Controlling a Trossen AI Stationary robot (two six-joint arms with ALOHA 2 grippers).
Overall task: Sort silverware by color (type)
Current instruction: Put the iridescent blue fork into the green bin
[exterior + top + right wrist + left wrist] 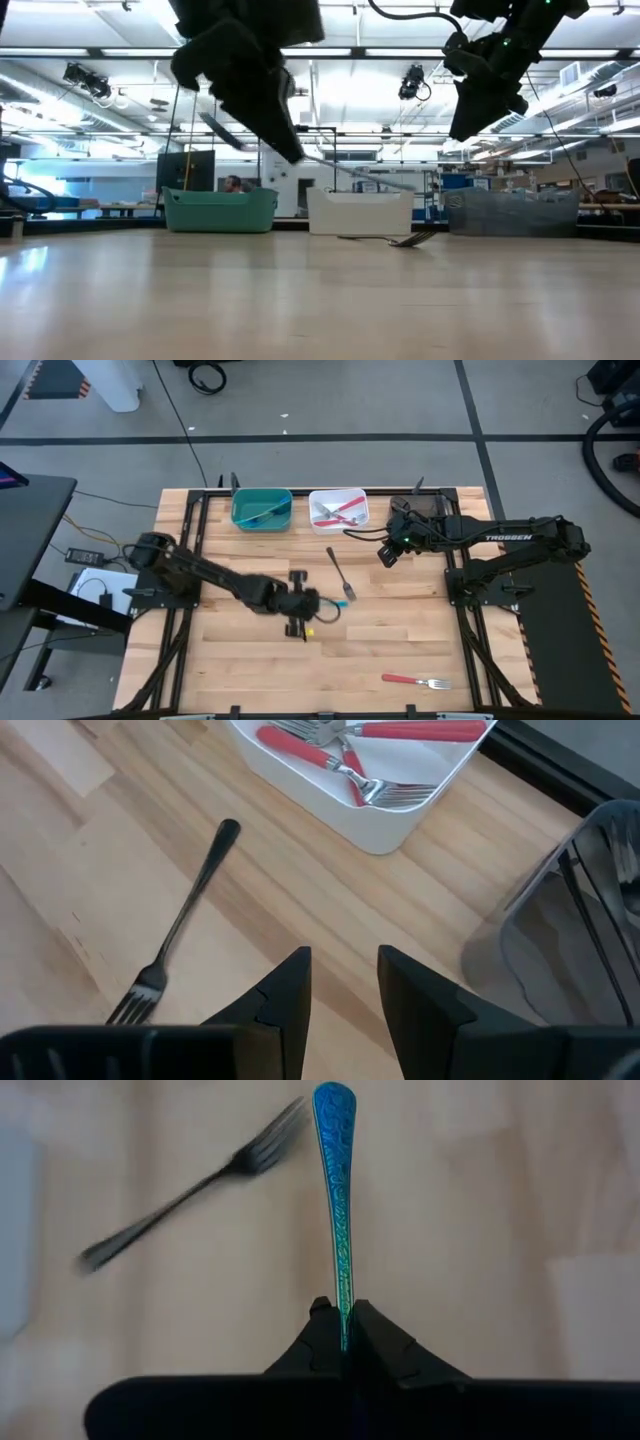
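- The left gripper (345, 1342) is shut tight on a blue-teal fork (335, 1190) and holds it up off the middle of the table (400, 650).
- Next, the fork likely goes to the teal bin (262, 510), at the far edge.
- The right gripper (342, 982) hangs open near the white bin (380, 825) of red forks (400, 732).
- A dark fork (341, 574) and one red fork (414, 681) lie unsorted.

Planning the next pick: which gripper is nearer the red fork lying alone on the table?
Left gripper, just above-left of the red fork; right gripper hovers farther, near the white bin.
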